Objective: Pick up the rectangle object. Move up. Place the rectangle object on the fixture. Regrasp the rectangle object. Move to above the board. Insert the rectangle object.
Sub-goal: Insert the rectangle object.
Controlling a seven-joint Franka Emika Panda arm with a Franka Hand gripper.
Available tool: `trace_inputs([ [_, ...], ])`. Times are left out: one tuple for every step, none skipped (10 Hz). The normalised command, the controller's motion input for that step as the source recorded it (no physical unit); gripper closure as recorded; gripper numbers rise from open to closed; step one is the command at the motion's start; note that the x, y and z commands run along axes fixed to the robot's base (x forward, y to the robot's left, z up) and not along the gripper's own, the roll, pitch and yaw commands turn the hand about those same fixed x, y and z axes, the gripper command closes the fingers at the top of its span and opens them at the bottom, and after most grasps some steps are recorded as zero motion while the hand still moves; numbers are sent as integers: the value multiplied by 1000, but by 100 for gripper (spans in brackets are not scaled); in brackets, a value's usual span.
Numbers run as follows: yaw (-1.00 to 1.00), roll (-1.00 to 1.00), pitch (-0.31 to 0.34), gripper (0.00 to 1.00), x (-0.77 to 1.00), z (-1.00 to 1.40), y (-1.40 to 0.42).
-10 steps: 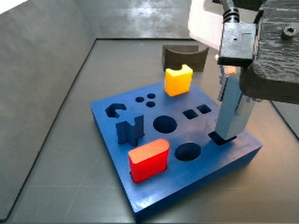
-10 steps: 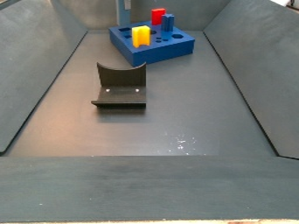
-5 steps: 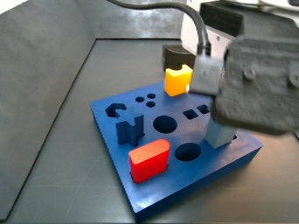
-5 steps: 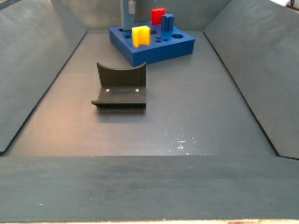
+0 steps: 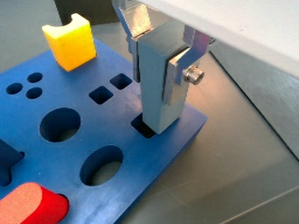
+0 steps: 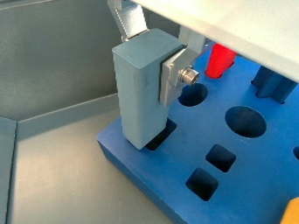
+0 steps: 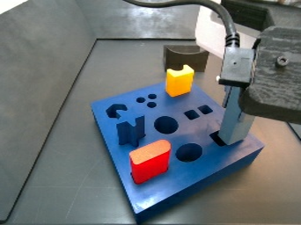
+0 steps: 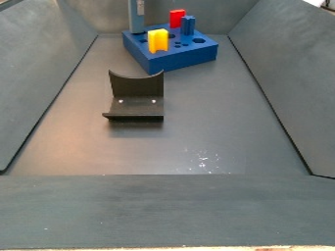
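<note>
Grey-blue rectangle object [image 5: 156,87] upright, btm end at board [image 5: 70,131] slot.

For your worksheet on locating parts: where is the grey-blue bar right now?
The grey-blue bar stands upright in the gripper, its lower end at a slot near the corner of the blue board, away from the yellow block.

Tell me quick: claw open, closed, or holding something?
Claw: closed on the rectangle object, held upright with its lower end at a slot at the board's corner.

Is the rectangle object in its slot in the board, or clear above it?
Not in. The upright rectangle object, clamped by the gripper, has its lower end at a slot near the board edge, not inside it.
</note>
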Motion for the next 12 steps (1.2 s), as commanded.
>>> trace_inputs([
  [-160, 660, 197, 100, -237, 0, 0],
  [-417, 677, 446, 100, -234, 0, 0],
  [-86, 0, 0, 100, -9, 0, 0],
  [0, 0, 0, 100, 26, 0, 0],
  [391, 0, -14, 100, 157, -86, -40],
  [774, 0, -49, 100, 149, -71, -211],
  [37, 0, 0, 100, 0, 0, 0],
  [0, 17, 0, 100, 0, -3, 0],
  [0, 491, 200, 100, 0, -240, 0],
  [11, 534, 371, 100, 0, -520, -77],
  [0, 0, 86, 100, 37, -17, 0],
  [0, 0, 20, 100, 0, 0, 3],
])
